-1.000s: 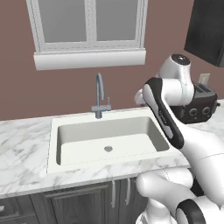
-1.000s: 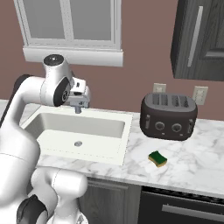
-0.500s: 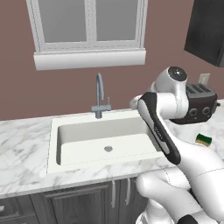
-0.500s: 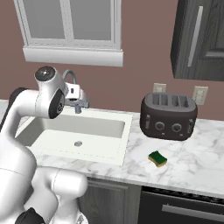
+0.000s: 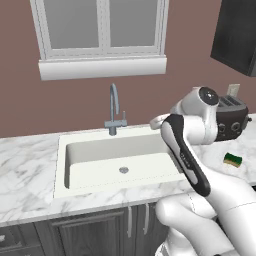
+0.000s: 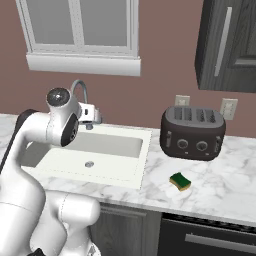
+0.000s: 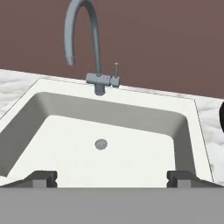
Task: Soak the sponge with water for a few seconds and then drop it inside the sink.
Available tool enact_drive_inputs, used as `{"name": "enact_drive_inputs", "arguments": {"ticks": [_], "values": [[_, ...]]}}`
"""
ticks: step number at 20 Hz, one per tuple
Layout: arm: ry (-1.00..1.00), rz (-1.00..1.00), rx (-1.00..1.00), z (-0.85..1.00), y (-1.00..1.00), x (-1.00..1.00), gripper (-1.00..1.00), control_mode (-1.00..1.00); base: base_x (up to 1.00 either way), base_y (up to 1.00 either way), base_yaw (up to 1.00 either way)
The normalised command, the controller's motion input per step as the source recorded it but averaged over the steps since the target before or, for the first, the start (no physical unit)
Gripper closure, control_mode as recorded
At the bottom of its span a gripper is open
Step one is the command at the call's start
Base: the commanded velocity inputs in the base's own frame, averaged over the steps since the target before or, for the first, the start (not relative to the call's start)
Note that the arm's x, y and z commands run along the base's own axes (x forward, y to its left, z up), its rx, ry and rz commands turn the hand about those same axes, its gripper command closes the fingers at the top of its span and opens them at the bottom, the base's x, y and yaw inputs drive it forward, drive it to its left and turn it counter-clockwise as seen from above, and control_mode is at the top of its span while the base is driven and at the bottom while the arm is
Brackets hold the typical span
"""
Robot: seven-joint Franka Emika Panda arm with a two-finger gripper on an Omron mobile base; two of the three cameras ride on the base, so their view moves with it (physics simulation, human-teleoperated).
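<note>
The marble counter [image 6: 225, 185] carries an off-white sink [image 5: 100, 155] set into it, with a grey gooseneck tap [image 5: 114, 109] at the sink's back edge and a dark four-slot toaster [image 6: 192, 132] against the wall toward the counter's right end. The end effector [image 7: 111, 177] hangs over the sink basin facing the tap, fingers spread wide and empty — the small yellow-and-green sponge [image 6: 180, 181] lies on the counter near its front edge, in front of the toaster and well apart from the sink.

Brown wall [image 5: 75, 105], white window [image 5: 102, 37], dark cabinets [image 6: 227, 45]

Even, bright rendered light; soft shadow inside sink [image 5: 60, 165]; no glare; sharp throughout.
</note>
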Motion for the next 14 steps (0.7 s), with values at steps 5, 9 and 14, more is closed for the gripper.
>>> {"name": "enact_drive_inputs", "arguments": {"ticks": [5, 9, 14], "values": [[0.00, 0.02, 0.07, 0.00, -0.12, 0.06, -1.00, -1.00, 0.00, 0.00, 0.00], [-0.01, 0.05, 0.09, 0.00, -0.13, 0.14, -1.00, -1.00, 0.00, 0.00, 0.00], [-0.07, 0.04, 0.09, 0.00, -0.03, 0.14, -1.00, -1.00, 0.00, 0.00, 0.00]]}}
